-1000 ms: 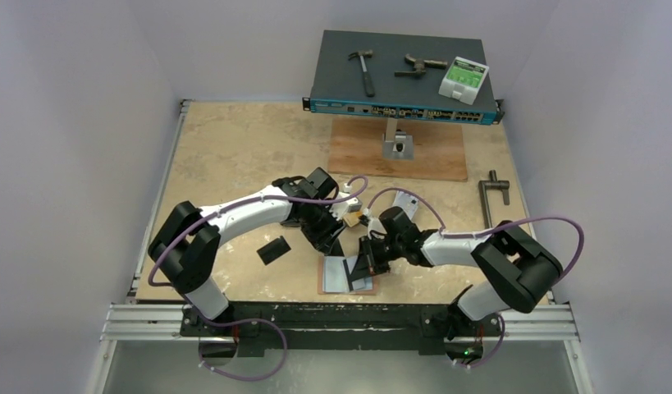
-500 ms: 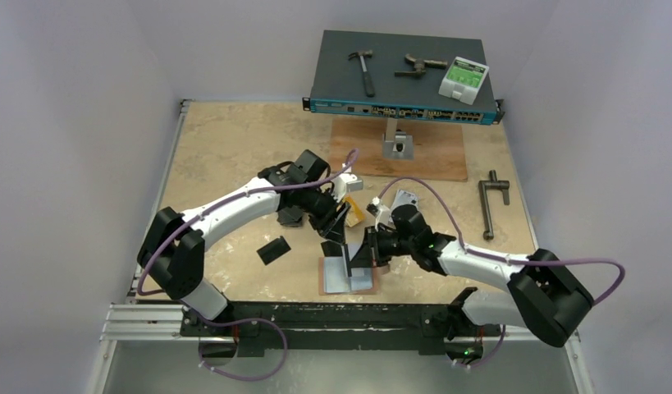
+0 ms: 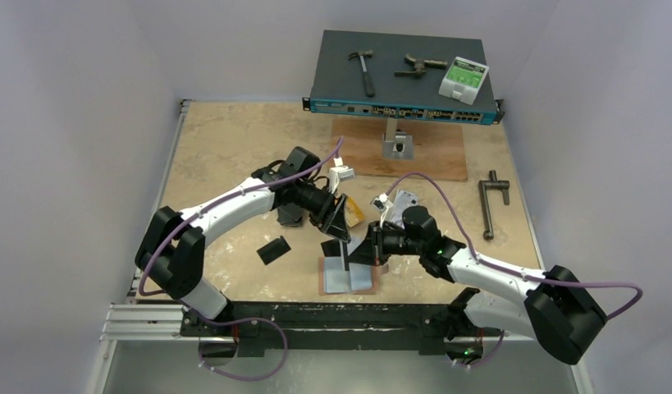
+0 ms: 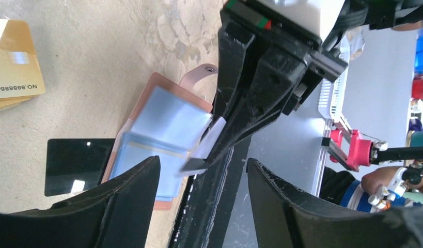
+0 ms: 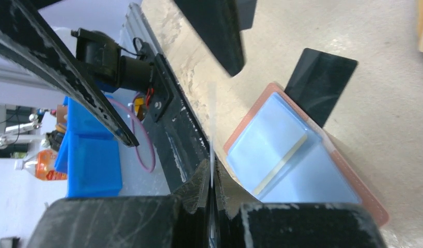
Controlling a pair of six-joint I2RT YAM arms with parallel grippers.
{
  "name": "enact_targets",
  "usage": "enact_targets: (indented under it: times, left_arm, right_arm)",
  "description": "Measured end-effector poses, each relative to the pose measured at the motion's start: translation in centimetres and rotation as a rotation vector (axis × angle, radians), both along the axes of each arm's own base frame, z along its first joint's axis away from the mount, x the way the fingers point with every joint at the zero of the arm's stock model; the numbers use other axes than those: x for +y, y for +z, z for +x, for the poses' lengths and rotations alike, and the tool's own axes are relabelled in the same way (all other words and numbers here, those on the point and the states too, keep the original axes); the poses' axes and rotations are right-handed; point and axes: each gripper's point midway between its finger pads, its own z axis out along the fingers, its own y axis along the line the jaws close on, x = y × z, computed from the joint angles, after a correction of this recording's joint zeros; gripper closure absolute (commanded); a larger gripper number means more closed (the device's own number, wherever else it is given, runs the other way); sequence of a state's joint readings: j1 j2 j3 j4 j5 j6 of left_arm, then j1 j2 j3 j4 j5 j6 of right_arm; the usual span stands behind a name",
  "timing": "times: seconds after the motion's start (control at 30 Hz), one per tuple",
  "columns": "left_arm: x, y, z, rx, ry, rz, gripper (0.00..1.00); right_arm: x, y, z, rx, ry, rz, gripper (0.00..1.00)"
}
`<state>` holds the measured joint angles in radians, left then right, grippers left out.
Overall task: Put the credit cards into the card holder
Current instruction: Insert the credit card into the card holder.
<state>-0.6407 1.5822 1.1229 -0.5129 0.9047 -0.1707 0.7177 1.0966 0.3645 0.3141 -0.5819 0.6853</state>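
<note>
The card holder (image 3: 336, 277) lies open near the table's front edge, salmon-pink rim (image 4: 153, 79) with pale blue pockets (image 5: 281, 150). My right gripper (image 3: 368, 249) is shut on a thin pale grey credit card (image 4: 208, 140), seen edge-on (image 5: 212, 150) and held upright just above the holder's right side. My left gripper (image 3: 339, 220) is open (image 4: 203, 163), with that card still between its fingers but not gripped. A black card (image 3: 332, 247) lies at the holder's far edge (image 5: 320, 82). Another black card (image 3: 273, 249) lies to the left. Orange-gold cards (image 3: 355, 215) sit behind (image 4: 13, 62).
At the back a network switch (image 3: 402, 78) carries a hammer (image 3: 363, 70), another tool and a green-white box (image 3: 465, 77). A wooden board (image 3: 398, 149) lies in front of it. A metal T-handle (image 3: 491, 201) lies at the right. The metal rail (image 3: 340, 316) runs just in front of the holder.
My left gripper has opened and let go of the upright card. The right gripper keeps the card pinched, and the right arm's elbow has swung out to the right.
</note>
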Motion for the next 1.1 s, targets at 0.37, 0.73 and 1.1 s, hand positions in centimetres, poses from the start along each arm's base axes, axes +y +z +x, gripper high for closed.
enact_targets:
  times: [0.37, 0.73, 1.1]
  left_arm:
    - [0.7, 0.9, 0.3, -0.006, -0.011, -0.05, 0.49]
    - [0.5, 2.9, -1.6, 0.056, -0.101, -0.156, 0.9]
    - [0.6, 4.6, -1.9, 0.045, -0.133, -0.219, 0.97]
  right_arm:
    - [0.6, 1.3, -1.1, -0.013, 0.09, 0.047, 1.0]
    - [1.8, 4.9, 0.3, -0.102, 0.094, 0.117, 1.0]
    - [1.0, 7.0, 0.1, -0.156, 0.077, 0.161, 0.9]
